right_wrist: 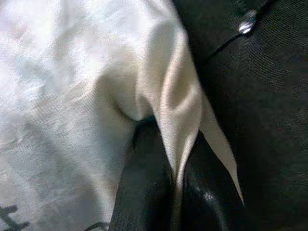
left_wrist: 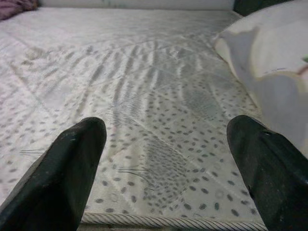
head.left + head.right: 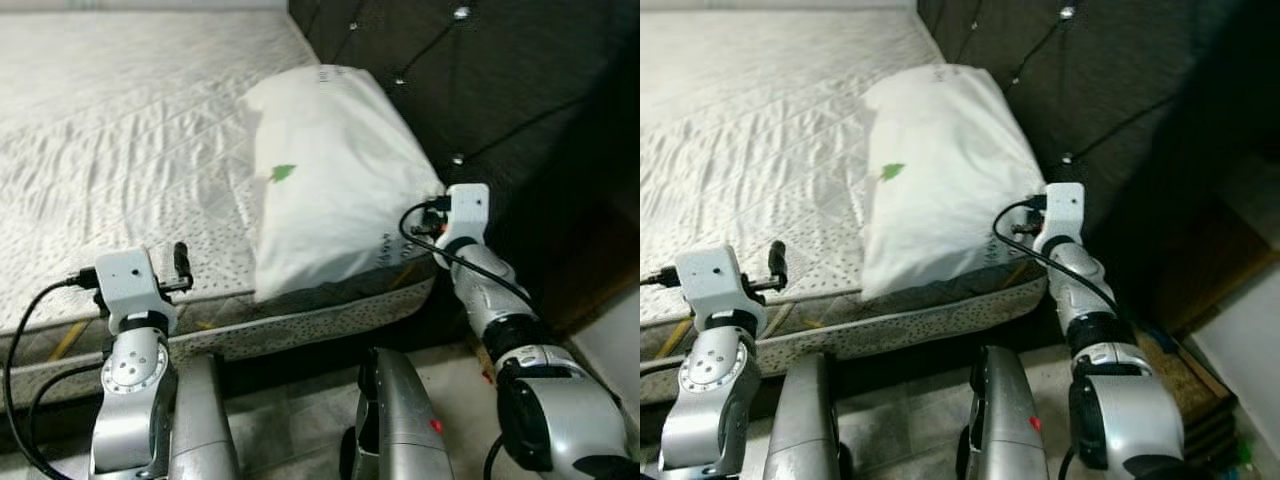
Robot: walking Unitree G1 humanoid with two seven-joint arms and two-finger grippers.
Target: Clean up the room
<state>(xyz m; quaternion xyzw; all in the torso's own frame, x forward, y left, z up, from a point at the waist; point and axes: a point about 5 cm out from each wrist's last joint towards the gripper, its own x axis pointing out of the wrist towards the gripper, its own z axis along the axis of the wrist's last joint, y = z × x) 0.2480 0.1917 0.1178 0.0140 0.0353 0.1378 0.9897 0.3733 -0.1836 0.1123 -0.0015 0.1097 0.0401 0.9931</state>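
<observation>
A white pillow (image 3: 320, 170) with a small green mark lies at the head of the bare quilted mattress (image 3: 120, 130), against the dark headboard. My right gripper (image 1: 175, 173) is shut on the pillow's near right corner, and a fold of white cloth is pinched between its black fingers. In the left eye view that gripper (image 3: 432, 218) sits at the pillow's corner by the mattress edge. My left gripper (image 2: 166, 159) is open, held just over the near edge of the mattress with nothing between its fingers (image 2: 72, 163).
The dark tufted headboard (image 3: 480, 90) rises right behind the pillow. A purple cloth (image 2: 14, 7) lies at the mattress's far corner. Below the bed edge are the tiled floor (image 3: 290, 420) and my legs. A brown mat (image 3: 1185, 375) lies at the right.
</observation>
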